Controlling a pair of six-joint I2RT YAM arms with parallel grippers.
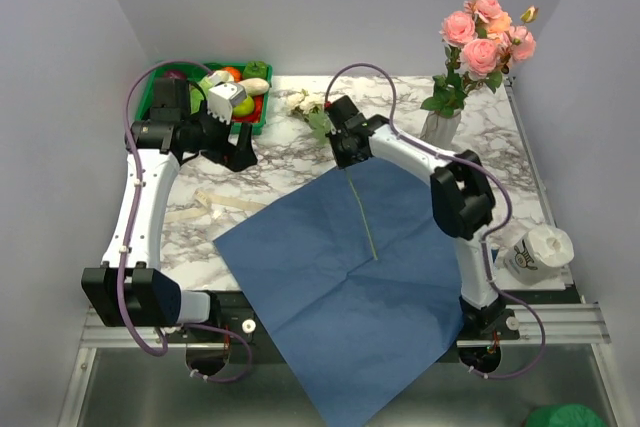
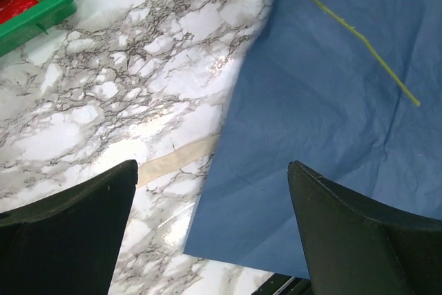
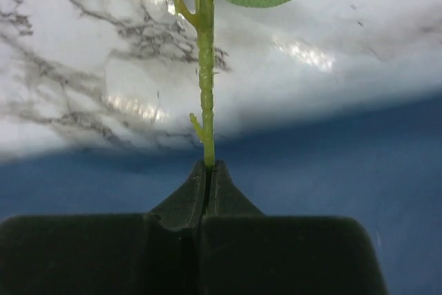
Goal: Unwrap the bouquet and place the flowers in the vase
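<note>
Right wrist view: right gripper is pinched shut on the cream rose stem, leaves just ahead of the fingertips, probably to lift it to the vase, well off to its right. Left gripper is spread wide and empty, with the blue paper edge beneath it.

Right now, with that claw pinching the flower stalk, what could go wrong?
The right claw pinches the thin green stem only with its very tip, so the cream rose might twist or slip when lifted. The slim pale vase already holds a bunch of pink roses; pushing another in could tip it.
</note>
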